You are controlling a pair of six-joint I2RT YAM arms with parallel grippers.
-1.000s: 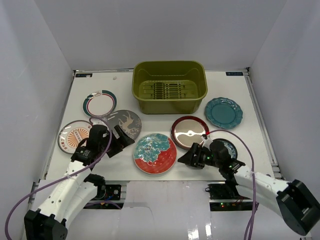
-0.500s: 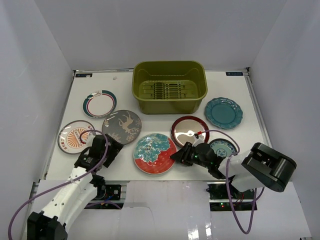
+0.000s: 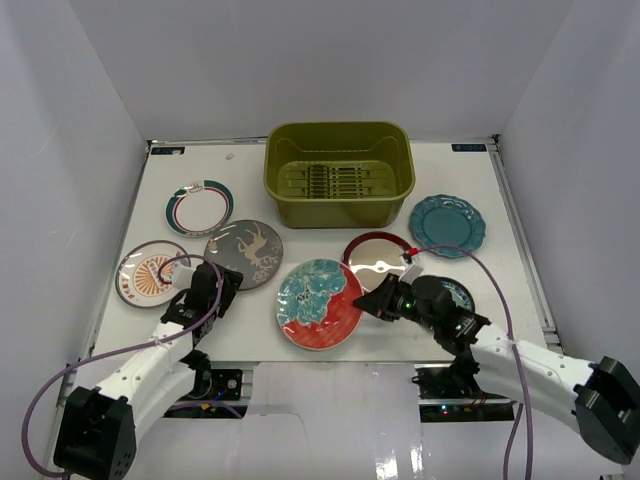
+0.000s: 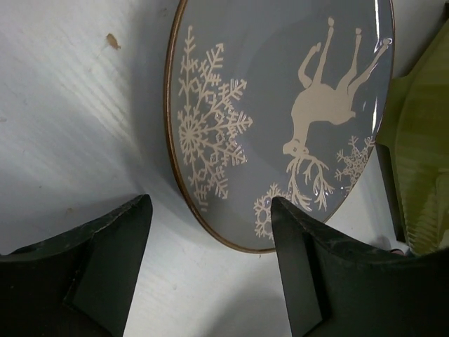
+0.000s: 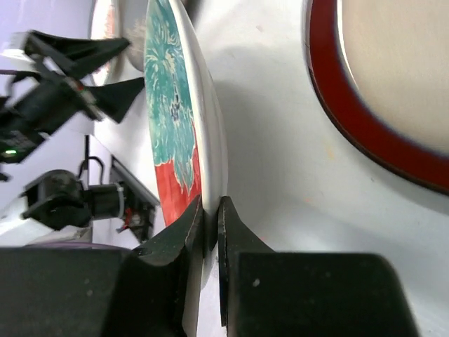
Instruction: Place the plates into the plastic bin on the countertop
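**A thin rim pinch on a tilted plate is the weak point**

Top view: the right gripper (image 3: 370,304) is clamped on the right rim of the red-teal floral plate (image 3: 318,303). The plate looks tipped up near the front of the countertop (image 3: 250,170). The plastic bin (image 3: 340,212) stands at the back with no plate visible inside. The dark red plate (image 3: 378,256) lies just behind the gripper, on the way to the bin. If the hold slips during the carry, the floral plate probably lands on it and either could chip. The left gripper (image 3: 213,292) hovers just beside the near rim of the grey reindeer plate (image 3: 246,252).

Left wrist view: the fingers (image 4: 105,274) are spread wide with nothing between them. The grey plate's rim sits a little above the surface just ahead. With only a small gap under that rim, a low approach could push the plate toward the bin wall instead of catching it.

Right wrist view: both fingers pinch only the very edge of the floral plate, seen almost edge-on. It looks glazed and heavy, and it hangs from a single point, so I judge it likely to pivot or slide out under a quick swing. I cannot tell whether its far edge rests on the surface.
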